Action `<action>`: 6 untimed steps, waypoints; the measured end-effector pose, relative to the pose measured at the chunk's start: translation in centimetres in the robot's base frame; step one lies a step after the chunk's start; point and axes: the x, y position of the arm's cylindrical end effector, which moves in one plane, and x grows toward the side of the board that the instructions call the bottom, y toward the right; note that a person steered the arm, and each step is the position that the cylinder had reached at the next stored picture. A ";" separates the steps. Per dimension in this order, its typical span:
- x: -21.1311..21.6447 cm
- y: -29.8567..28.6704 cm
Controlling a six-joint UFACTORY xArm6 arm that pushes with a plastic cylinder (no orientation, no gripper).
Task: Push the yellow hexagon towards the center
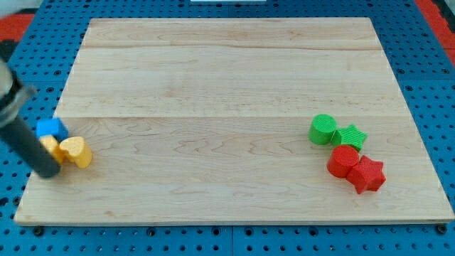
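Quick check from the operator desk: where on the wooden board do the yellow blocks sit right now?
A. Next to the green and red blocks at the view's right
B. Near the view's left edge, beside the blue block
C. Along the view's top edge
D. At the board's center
B: the yellow blocks lie at the wooden board's left edge, just below the blue block, with my tip right beside them.

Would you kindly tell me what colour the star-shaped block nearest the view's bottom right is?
Red: the red star-shaped block shows clearly in the camera view, touching a red cylinder block.
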 end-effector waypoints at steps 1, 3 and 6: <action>-4.0 2.8; 2.6 2.5; -8.2 -0.9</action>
